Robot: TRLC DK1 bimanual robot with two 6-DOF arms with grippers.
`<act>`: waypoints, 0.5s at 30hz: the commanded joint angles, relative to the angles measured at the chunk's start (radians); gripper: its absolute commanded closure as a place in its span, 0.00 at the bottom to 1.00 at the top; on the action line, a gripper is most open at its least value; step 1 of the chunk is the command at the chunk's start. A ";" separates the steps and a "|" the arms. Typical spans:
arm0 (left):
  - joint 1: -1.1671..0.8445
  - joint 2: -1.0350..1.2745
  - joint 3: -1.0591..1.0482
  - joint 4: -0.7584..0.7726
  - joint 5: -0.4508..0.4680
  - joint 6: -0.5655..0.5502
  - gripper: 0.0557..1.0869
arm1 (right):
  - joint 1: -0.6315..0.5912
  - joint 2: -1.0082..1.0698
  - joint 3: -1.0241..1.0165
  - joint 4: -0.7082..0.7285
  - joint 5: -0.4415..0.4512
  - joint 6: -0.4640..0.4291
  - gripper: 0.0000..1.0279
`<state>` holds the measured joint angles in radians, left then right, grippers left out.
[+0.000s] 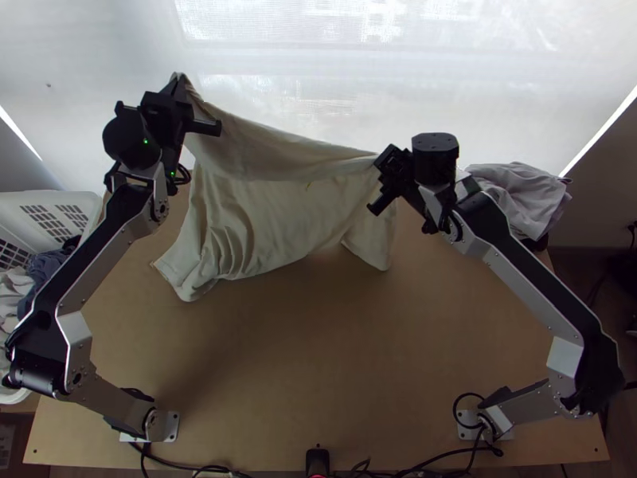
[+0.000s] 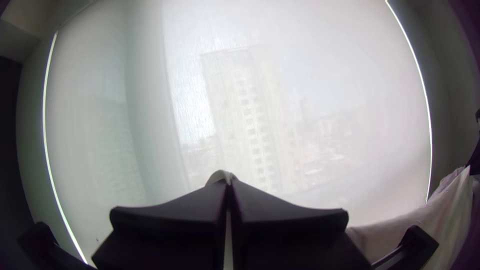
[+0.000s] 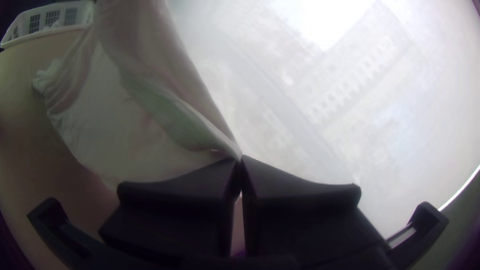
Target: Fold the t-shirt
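In the top view a cream t-shirt hangs stretched between both grippers, its lower part trailing on the table. The left gripper, at the upper left, is shut on one upper corner; the right gripper is shut on the other upper end. Within the left wrist view, a bit of cloth rises at the closed tips of the left gripper. From the tips of the right gripper, the shirt fans out with creases in the right wrist view.
A white basket with clothes stands at the left edge of the wooden table. A grey cloth heap lies at the back right. Behind the table is a pale, translucent window blind. Cables run along the near edge.
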<state>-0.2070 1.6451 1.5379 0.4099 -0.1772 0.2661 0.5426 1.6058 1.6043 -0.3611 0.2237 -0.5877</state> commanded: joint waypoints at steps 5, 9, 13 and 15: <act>0.115 -0.064 0.110 -0.014 -0.015 0.032 0.96 | -0.024 0.071 0.180 0.133 -0.004 0.014 0.97; 0.202 -0.148 0.119 -0.008 -0.022 0.022 0.96 | 0.020 0.091 0.263 0.185 -0.004 0.000 0.97; 0.278 -0.222 0.143 -0.016 -0.021 0.022 0.96 | 0.043 0.109 0.336 0.223 -0.003 0.000 0.97; 0.304 -0.263 0.140 -0.039 -0.021 0.022 0.96 | 0.049 0.114 0.358 0.223 -0.003 0.000 0.97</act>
<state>-0.0093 1.4979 1.6562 0.3985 -0.1955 0.2890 0.5610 1.6920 1.8568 -0.1833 0.2169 -0.5816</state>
